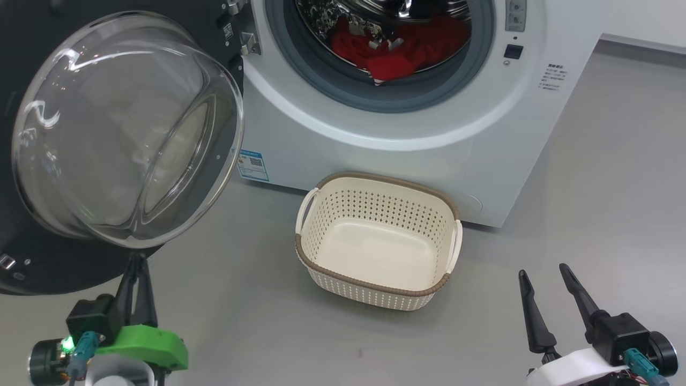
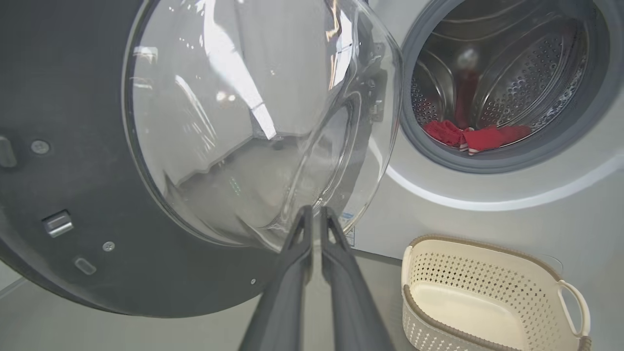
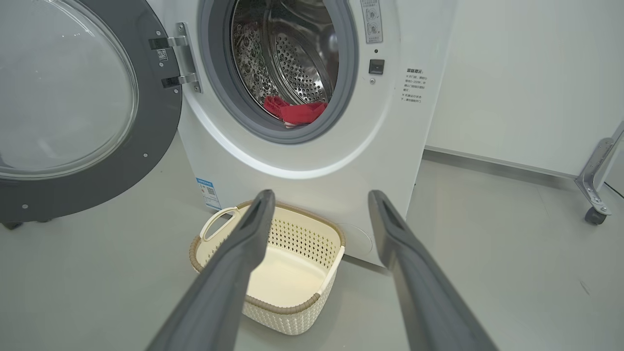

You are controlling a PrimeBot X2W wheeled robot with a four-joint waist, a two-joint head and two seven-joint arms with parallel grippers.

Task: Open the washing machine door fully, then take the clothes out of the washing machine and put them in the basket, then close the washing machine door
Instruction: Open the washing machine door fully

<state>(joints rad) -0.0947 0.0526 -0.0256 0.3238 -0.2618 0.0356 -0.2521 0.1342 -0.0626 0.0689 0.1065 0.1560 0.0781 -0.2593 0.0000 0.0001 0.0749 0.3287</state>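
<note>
The washing machine (image 1: 429, 128) stands with its door (image 1: 123, 134) swung wide to the left, glass bowl bulging toward me. Red clothes (image 1: 399, 51) lie at the front of the steel drum (image 2: 507, 78); the clothes (image 2: 475, 136) (image 3: 295, 111) are loose. The cream basket (image 1: 378, 241) sits on the floor before the machine, nothing in it. My left gripper (image 1: 138, 260) is shut, tips right at the lower edge of the door's glass (image 2: 253, 122); whether they touch it I cannot tell. My right gripper (image 1: 541, 271) stands open over the floor right of the basket (image 3: 273, 263).
Grey floor (image 1: 589, 177) spreads right of the machine. A white wall (image 3: 526, 73) stands behind, and a wheeled metal leg (image 3: 594, 180) is at the far right. A blue sticker (image 1: 253, 165) marks the machine's lower left front.
</note>
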